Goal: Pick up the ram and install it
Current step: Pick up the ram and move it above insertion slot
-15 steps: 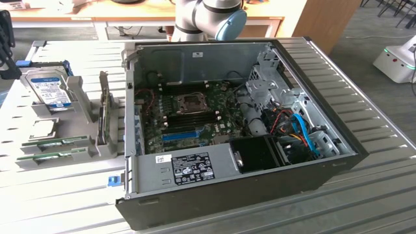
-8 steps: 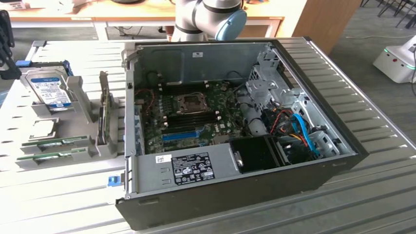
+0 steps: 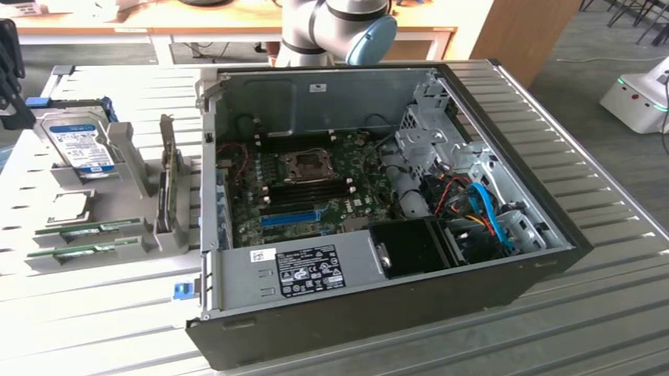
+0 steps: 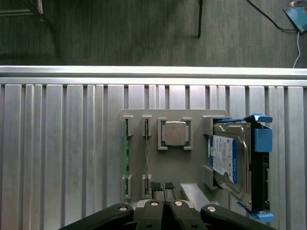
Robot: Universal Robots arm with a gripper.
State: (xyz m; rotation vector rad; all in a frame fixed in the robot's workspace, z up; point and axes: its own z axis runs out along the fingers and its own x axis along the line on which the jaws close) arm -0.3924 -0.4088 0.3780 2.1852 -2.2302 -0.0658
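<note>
Looking at this one, nothing's been picked up yet: the hand (image 4: 162,186) is clenched shut, pads pressed together with nothing between them, hovering over the near edge of the gray holder (image 4: 196,115) on the slatted counter (image 4: 57,143). The ram (image 4: 146,153) sits on edge in its slot in that holder, just beside the CPU (image 4: 173,133). A matching second stick (image 4: 127,153) is in the next slot over, and a hard drive (image 4: 225,160) sits on the CPU's other side. Honestly I can't say for sure which of the two sticks is the one meant to go, I'm just going by which is nearer the hand. What worries me: those sticks are close neighbours, so a hand coming down slightly off line could clip or drag the wrong one. Coming down with the fingers shut would just bump the board's top edge. The open PC case (image 3: 418,313) looks crowded too, with cables (image 3: 483,205) and a black fan shroud (image 3: 413,247) right by the motherboard (image 3: 345,200), so a tilted stick could snag or seat crooked.
</note>
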